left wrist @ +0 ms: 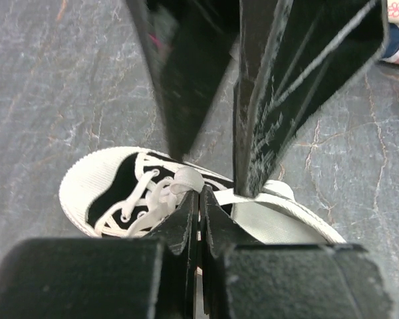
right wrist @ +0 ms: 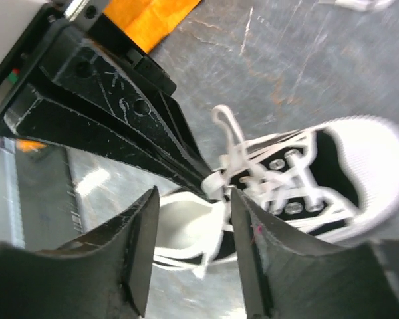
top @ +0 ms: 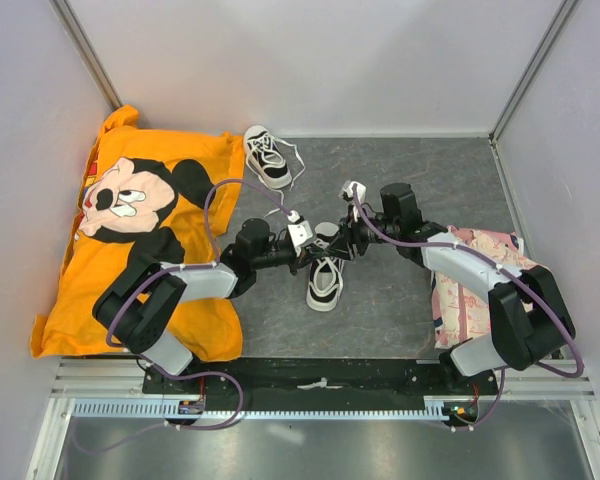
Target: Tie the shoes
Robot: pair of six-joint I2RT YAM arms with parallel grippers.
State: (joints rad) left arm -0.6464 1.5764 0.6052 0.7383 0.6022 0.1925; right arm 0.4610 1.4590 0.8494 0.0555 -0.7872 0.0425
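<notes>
The left fingers (left wrist: 185, 222) are clenched on a loop of white lace (left wrist: 186, 179) over the tongue of the centre sneaker (top: 325, 285). The right fingers (right wrist: 141, 246) stand spread either side of it, grasping nothing. No bow shows yet. The second sneaker (top: 267, 157), at upper centre of the counter (top: 400, 180), looks untied, its laces trailing.

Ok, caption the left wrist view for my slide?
Left fingers shut on a white lace above the sneaker, with the open right gripper opposite.
</notes>
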